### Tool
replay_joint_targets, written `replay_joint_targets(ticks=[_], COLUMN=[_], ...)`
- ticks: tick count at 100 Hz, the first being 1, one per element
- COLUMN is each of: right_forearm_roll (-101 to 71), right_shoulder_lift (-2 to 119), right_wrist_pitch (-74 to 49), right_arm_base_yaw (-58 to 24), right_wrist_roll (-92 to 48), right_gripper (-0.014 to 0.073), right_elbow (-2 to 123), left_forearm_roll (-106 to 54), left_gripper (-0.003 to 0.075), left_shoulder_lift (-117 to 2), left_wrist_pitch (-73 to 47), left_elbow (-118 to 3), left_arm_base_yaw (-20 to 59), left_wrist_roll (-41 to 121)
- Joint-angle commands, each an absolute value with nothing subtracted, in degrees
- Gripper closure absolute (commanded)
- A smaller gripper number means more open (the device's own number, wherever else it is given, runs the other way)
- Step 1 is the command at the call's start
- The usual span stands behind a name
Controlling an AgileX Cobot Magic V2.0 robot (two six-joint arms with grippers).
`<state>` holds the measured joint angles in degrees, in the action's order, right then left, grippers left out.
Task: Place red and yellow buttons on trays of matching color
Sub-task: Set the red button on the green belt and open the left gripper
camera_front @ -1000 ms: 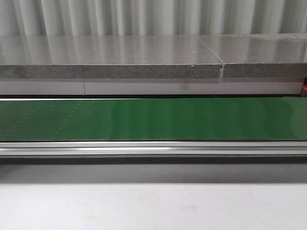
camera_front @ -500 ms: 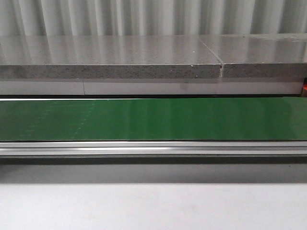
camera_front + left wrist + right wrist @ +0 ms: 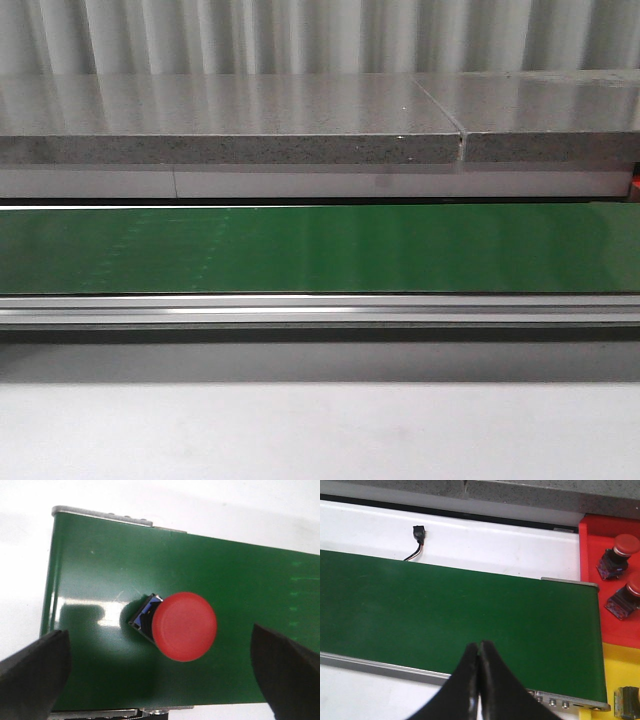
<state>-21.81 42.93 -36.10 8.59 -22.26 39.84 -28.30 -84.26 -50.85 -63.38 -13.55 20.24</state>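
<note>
While the green belt [image 3: 320, 250] stretches bare across the middle of the front view, the action is all at its end in the left wrist view. Over in the right wrist view, the red tray [image 3: 610, 580] sits at the right edge with two red buttons already in it, and a yellow tray [image 3: 620, 672] shows in the lower right corner. Centre frame for the left wrist: a red button [image 3: 184, 626] lying on the belt, untouched. Left gripper [image 3: 162, 672] hangs over it, fingers [image 3: 35, 672] spread wide either side, nothing held. Right gripper [image 3: 479, 680] has its fingers pressed together, empty. Looks like the button has been set down; next the belt carries it right, towards the trays.
</note>
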Motion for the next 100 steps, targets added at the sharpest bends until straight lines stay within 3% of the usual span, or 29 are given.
replay_joint_targets(ticks=[1, 49, 100], right_forearm_roll=[-22.7, -22.7, -22.7], right_shoulder_lift=[42.6, 42.6, 42.6], right_wrist_pitch=[-32.9, -32.9, -32.9], right_arm_base_yaw=[8.6, 8.6, 8.6], right_wrist_roll=[-22.9, -22.9, -22.9], right_gripper=[0.0662, 0.0662, 0.0662], right_elbow=[41.3, 41.3, 41.3], left_forearm_roll=[-31.2, -26.7, -25.9], left_gripper=[0.0031, 0.0062, 0.0080], left_shoulder_lift=[-80.2, -77.2, -89.3], left_wrist_pitch=[-49.7, -39.3, -35.2], left_elbow=[-64.9, -64.9, -66.2], left_arm_base_yaw=[-13.2, -17.5, -24.9], left_wrist_roll=[21.2, 20.3, 18.5])
